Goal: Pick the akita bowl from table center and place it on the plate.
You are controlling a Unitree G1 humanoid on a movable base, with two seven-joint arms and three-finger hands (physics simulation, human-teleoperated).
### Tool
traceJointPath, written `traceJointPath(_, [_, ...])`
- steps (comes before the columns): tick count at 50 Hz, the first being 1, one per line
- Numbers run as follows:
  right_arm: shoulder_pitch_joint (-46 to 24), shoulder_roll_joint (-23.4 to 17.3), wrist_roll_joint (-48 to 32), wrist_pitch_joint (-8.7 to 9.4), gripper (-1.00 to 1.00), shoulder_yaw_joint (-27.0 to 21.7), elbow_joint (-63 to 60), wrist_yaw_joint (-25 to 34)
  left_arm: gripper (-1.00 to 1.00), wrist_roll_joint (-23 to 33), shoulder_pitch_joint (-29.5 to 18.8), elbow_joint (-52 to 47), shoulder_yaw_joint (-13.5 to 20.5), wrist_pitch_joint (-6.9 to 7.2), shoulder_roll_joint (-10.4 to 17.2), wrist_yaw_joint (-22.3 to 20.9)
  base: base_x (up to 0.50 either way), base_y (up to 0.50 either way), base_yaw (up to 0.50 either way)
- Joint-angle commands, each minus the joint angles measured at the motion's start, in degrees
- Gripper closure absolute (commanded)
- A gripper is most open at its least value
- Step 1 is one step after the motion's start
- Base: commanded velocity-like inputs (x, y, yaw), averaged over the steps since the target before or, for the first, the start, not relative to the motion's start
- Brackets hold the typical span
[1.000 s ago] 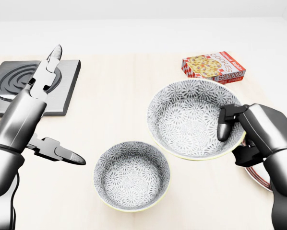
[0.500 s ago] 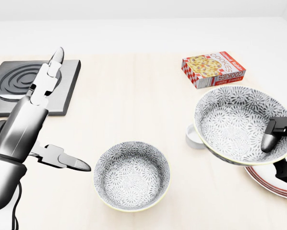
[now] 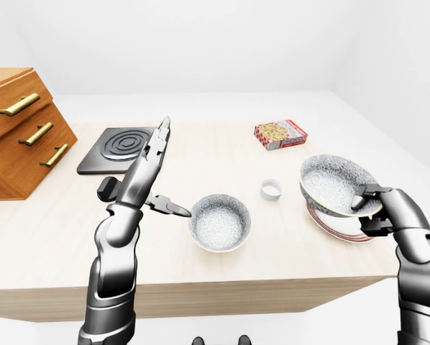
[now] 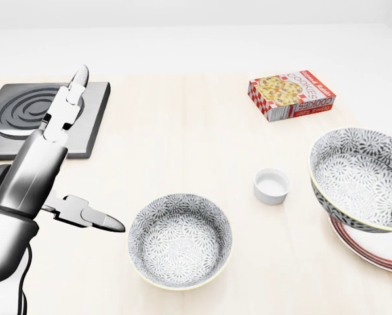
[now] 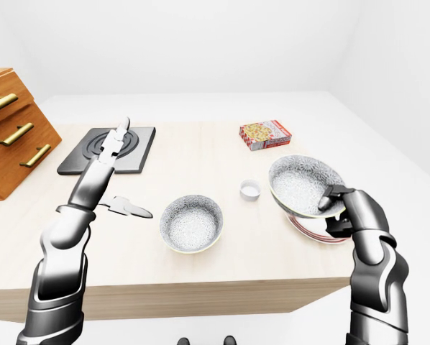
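Now our right hand [image 5: 346, 212] pinches the akita bowl [image 3: 335, 181] at its right rim, one finger inside and the others beneath. The bowl hangs tilted just over the red-rimmed plate [image 4: 373, 252]; we cannot tell whether they touch. We should level it, centre it, lower it gently, then let go. Our left hand [image 3: 147, 176] hovers spread and empty beside the smaller bowl [image 3: 219, 222].

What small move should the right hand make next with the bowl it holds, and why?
Probably lower the akita bowl straight down and level it. The right hand grips its rim, and the bowl hangs tilted just above the plate, seemingly not resting on it yet. Opening the fingers now might let it drop or land off-centre.
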Motion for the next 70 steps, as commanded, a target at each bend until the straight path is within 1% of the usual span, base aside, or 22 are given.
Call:
traceJointPath(1, [-0.8, -1.9, 9.9, 0.0, 1.0, -1.2, 5.0, -6.1, -1.0, -0.2, -0.1, 0.7, 0.0, 0.0, 0.1, 0.1, 0.0, 0.0, 0.0])
traceJointPath(9, [-2.5, -3.6, 10.3, 0.0, 1.0, -0.3, 9.9, -9.0, -1.0, -0.1, 0.2, 0.8, -0.1, 0.0, 0.0, 0.1, 0.0, 0.0, 0.0])
traceJointPath(17, [-2.7, -5.7, 11.1, 0.0, 1.0, -0.2, 16.4, -12.0, -1.0, 0.2, 0.3, 1.0, -0.3, 0.0, -0.2, 0.2, 0.0, 0.0, 0.0])
traceJointPath(22, [-3.7, -6.2, 11.9, 0.0, 1.0, 0.7, 20.1, -13.7, -1.0, 0.3, 0.4, 1.2, -0.5, 0.0, -0.4, 0.4, 0.0, 0.0, 0.0])
traceJointPath(27, [-5.6, -7.2, 12.9, 0.0, 1.0, 2.2, 26.3, -16.6, -1.0, 0.6, 0.9, 1.0, -0.7, 0.0, -0.6, 0.4, 0.0, 0.0, 0.0])
traceJointPath(45, [-12.2, -10.3, 15.6, 0.0, 1.0, 7.9, 41.3, -24.8, -1.0, 1.1, 2.3, -0.3, -1.0, 0.0, -1.1, 0.2, 0.0, 0.0, 0.0])
traceJointPath(56, [-15.3, -11.1, 14.7, 0.0, 1.0, 11.2, 48.8, -30.1, -1.0, 1.3, 2.5, -0.1, -1.2, 0.0, -1.2, 0.3, 0.0, 0.0, 0.0])
traceJointPath(70, [-17.1, -11.6, 14.3, 0.0, 1.0, 12.6, 52.4, -32.2, -1.0, 1.0, 1.8, 1.2, -0.9, 0.0, -1.0, 0.5, 0.0, 0.0, 0.0])
